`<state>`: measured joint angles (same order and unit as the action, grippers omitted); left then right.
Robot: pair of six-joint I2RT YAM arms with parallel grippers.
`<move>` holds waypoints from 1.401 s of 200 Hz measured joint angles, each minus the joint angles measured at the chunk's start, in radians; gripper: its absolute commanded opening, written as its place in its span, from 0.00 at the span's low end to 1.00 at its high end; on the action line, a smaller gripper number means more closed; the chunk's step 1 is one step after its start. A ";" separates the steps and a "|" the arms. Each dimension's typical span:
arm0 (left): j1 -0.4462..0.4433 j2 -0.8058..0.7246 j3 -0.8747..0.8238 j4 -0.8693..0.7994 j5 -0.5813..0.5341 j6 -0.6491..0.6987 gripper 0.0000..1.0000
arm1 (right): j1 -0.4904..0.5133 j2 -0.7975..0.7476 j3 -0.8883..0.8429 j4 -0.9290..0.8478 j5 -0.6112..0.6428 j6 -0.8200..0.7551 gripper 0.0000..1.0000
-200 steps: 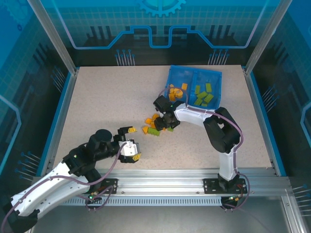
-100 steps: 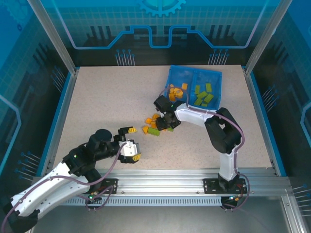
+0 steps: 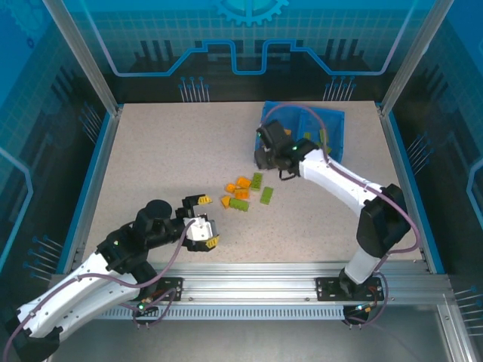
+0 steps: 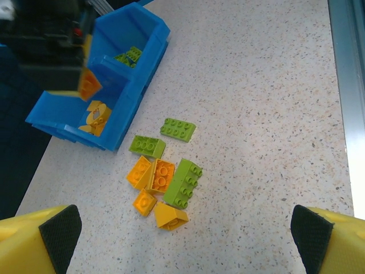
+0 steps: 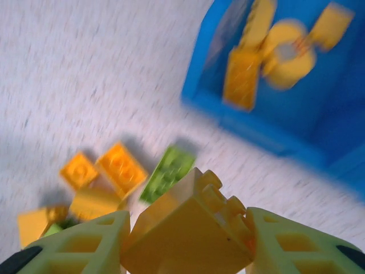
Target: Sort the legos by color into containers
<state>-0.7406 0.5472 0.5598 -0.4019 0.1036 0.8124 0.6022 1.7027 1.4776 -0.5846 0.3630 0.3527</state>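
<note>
From overhead I get bright, even light on the desk (image 3: 151, 166), with soft, short shadows. My left wrist picture is sharp; the bricks (image 4: 182, 182) throw small faint shadows, and its far left corner falls dark. My right wrist picture is smeared by blur: the tray (image 5: 245, 131) and loose bricks look soft, and the orange brick (image 5: 188, 234) between the fingers (image 5: 285, 245) is out of focus.

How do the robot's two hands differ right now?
The left hand is wide open and empty; the right hand is closed on an orange brick. The left hand sits near the front of the table; the right hand is by the blue tray. Both have yellow fingers.
</note>
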 measured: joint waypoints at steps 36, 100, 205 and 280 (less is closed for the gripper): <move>0.007 0.000 0.000 0.011 -0.001 -0.001 0.99 | -0.131 0.194 0.222 0.070 0.076 -0.074 0.44; 0.011 -0.001 -0.001 0.015 -0.005 -0.001 0.99 | -0.261 0.657 0.703 -0.032 0.051 -0.112 0.58; 0.013 -0.004 -0.008 0.018 -0.012 -0.001 0.99 | -0.239 0.451 0.578 -0.132 -0.034 -0.068 0.62; 0.018 0.025 -0.007 0.018 0.008 -0.001 0.99 | 0.004 -0.261 -0.203 0.003 -0.126 0.218 0.70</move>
<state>-0.7223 0.5720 0.5526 -0.3836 0.1112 0.8112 0.6060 1.4422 1.2751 -0.5816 0.2375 0.5709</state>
